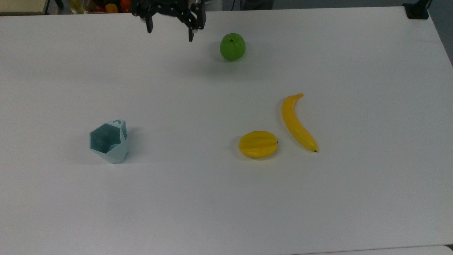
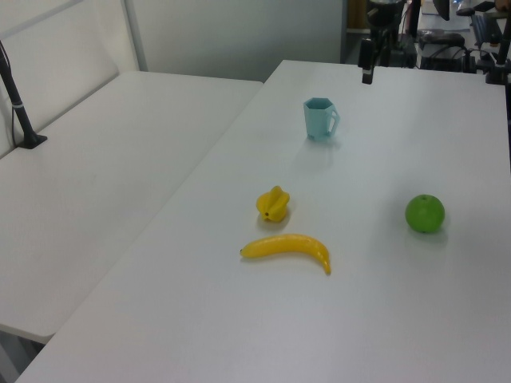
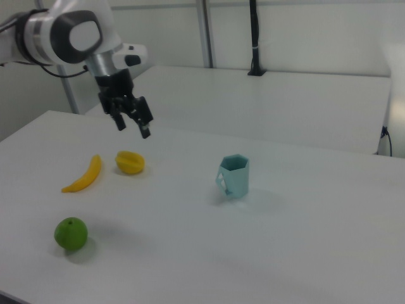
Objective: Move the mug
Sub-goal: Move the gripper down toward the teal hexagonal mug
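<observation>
Claw: my gripper (image 1: 170, 32) is hanging in the air over the far edge of the table (image 1: 226, 198), fingers spread wide apart and gripping nothing. In the right view it (image 3: 133, 126) is hovering above the yellow fruit.
Mug: the pale teal faceted mug (image 1: 109, 141) is sitting upright on the table, well apart from my claw, toward the top view's left. Its little ring handle is pointing to the far side in the top view.
Apple: green apple (image 1: 232, 46) is sitting near my claw, just off to the top view's right of it.
Starfruit: yellow ridged starfruit (image 1: 258, 144) is lying just beside the banana (image 1: 297, 124), not touching as far as I'm seeing.
Left view: mug (image 2: 320, 118) is standing near the far end, apple (image 2: 425, 214) toward the left view's right, banana (image 2: 287, 248) nearest the camera.
</observation>
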Available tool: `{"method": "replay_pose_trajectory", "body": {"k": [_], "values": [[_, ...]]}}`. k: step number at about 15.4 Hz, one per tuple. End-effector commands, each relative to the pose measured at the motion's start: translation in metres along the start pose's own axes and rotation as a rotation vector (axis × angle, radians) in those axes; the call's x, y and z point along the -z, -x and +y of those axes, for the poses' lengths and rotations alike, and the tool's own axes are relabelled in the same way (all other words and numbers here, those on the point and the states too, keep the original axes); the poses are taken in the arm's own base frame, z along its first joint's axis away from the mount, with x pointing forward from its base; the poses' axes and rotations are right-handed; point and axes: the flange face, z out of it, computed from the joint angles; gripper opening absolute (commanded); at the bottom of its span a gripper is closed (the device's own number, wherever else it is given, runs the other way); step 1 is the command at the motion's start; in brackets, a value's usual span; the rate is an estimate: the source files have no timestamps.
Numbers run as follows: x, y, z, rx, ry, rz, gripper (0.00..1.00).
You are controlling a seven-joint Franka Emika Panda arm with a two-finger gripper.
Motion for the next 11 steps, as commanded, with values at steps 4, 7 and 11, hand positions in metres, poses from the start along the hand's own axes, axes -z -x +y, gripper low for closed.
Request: {"method": "replay_pose_trajectory", "body": {"k": [4,7,11], "values": [[-0.089,-0.062,0.062,-0.118,0.014,0.108,1.0],[-0.139,-0.083,0.077,-0.135,0.021,0.15,1.0],[-0.198,-0.094,0.079,-0.122,0.045,0.156,1.0]]}}
